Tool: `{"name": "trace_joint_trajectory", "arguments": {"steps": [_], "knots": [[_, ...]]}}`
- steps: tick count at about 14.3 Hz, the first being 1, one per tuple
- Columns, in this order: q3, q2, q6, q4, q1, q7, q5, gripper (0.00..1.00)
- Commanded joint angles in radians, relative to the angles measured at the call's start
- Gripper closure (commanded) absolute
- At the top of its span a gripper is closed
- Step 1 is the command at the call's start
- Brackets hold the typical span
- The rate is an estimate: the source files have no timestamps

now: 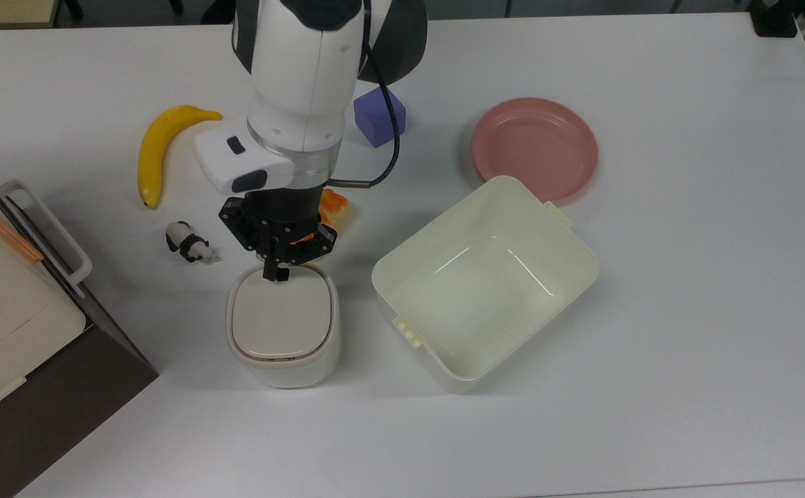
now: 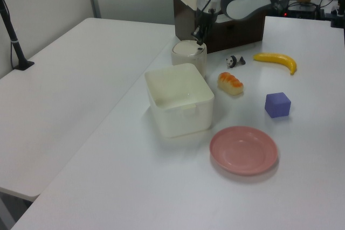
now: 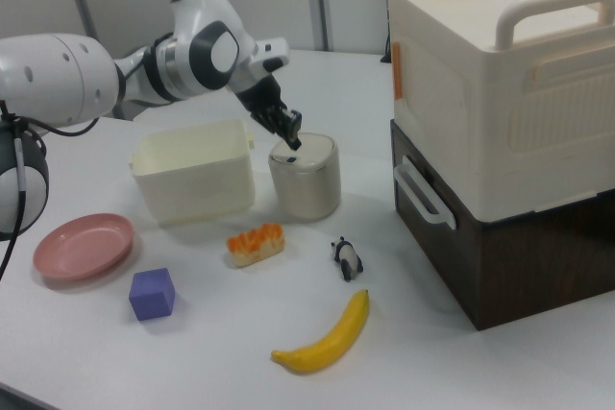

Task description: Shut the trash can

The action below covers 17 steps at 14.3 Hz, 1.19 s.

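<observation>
- The trash can stands lid down in the top view, at 9 o'clock from the open tub.
- The gripper, fingers narrowed together, hovers over the lid's 12 o'clock edge.

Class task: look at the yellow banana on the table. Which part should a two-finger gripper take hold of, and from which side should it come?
Probably the banana at its thick middle, coming straight down from above, jaws closing across its narrow width. It lies flat on the table, curved, with open surface on both sides; the toy panda sits apart from its tip.
</observation>
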Motion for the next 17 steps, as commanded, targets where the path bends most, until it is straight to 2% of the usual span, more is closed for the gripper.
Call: {"name": "trace_joint_trajectory", "arguments": {"steps": [1, 5, 7, 11, 14, 15, 17], "knots": [[0.003, -0.078, 0.004, 0.009, 0.001, -0.023, 0.063, 1.0], [0.004, -0.178, -0.059, -0.02, 0.004, -0.044, 0.124, 1.0], [0.004, -0.218, -0.154, -0.021, 0.004, -0.11, 0.196, 1.0], [-0.004, -0.304, -0.44, -0.014, -0.005, -0.303, 0.354, 1.0], [-0.005, -0.333, -0.533, -0.015, -0.014, -0.345, 0.393, 1.0], [-0.007, -0.334, -0.544, -0.015, -0.017, -0.347, 0.402, 0.97], [-0.008, -0.334, -0.542, -0.015, -0.025, -0.35, 0.423, 0.83]]}}
